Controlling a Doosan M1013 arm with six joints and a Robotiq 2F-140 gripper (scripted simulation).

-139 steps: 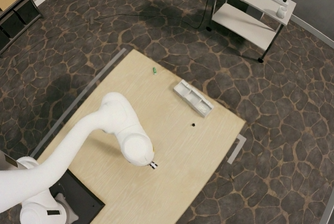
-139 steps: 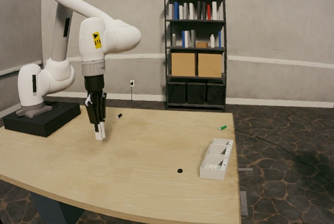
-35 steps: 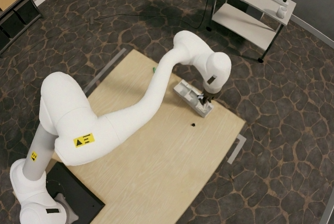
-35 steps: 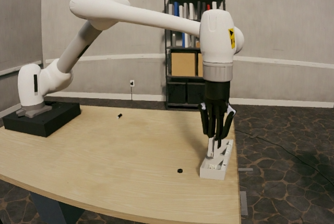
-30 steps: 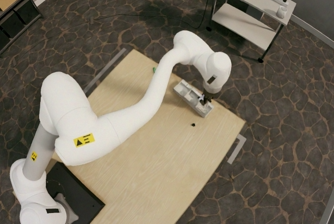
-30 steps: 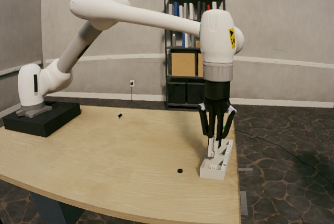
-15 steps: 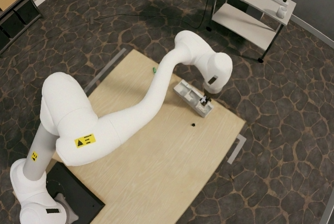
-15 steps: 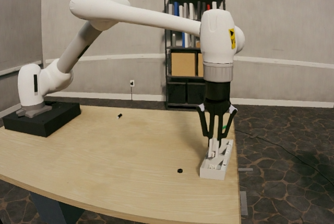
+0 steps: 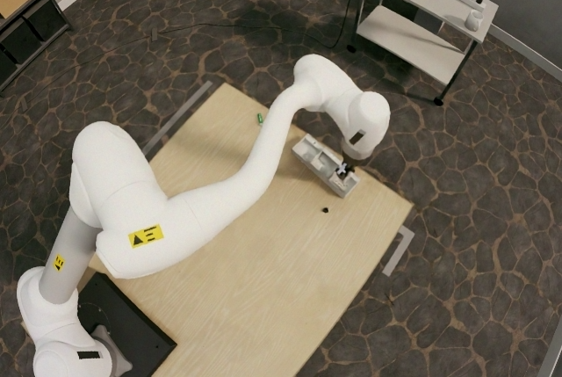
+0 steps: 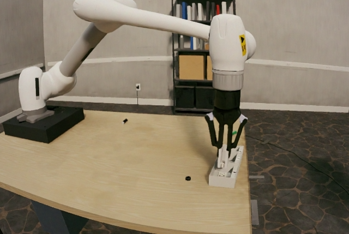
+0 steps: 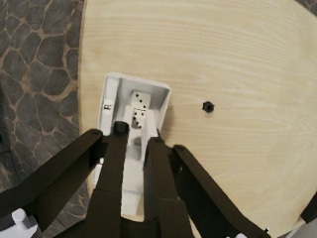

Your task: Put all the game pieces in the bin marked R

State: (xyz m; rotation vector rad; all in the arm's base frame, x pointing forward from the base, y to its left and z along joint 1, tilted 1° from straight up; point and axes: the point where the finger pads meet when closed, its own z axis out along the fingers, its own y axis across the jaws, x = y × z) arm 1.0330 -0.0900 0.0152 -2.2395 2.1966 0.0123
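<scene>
My gripper (image 9: 343, 170) (image 10: 223, 155) (image 11: 137, 118) points down and is shut on a white domino (image 10: 222, 165) (image 11: 139, 117) with black dots. The domino is held upright, low over the bin marked R (image 9: 350, 186) (image 10: 221, 181) (image 11: 139, 78), the end compartment of a pale grey row of bins. How far it reaches below the rim is not clear. Another white domino (image 10: 222, 174) (image 11: 141, 98) lies inside this bin, near its end wall. The R label (image 11: 107, 106) shows in the wrist view. The fingers hide part of the bin and the held domino.
A black nut (image 9: 325, 210) (image 10: 187, 178) (image 11: 208, 106) lies beside the R end. A green cylinder (image 9: 260, 119) (image 10: 234, 133) lies beyond the other end. A small black-and-white cylinder (image 10: 125, 121) lies nearer the arm's base. The bins stand close to the table's edge.
</scene>
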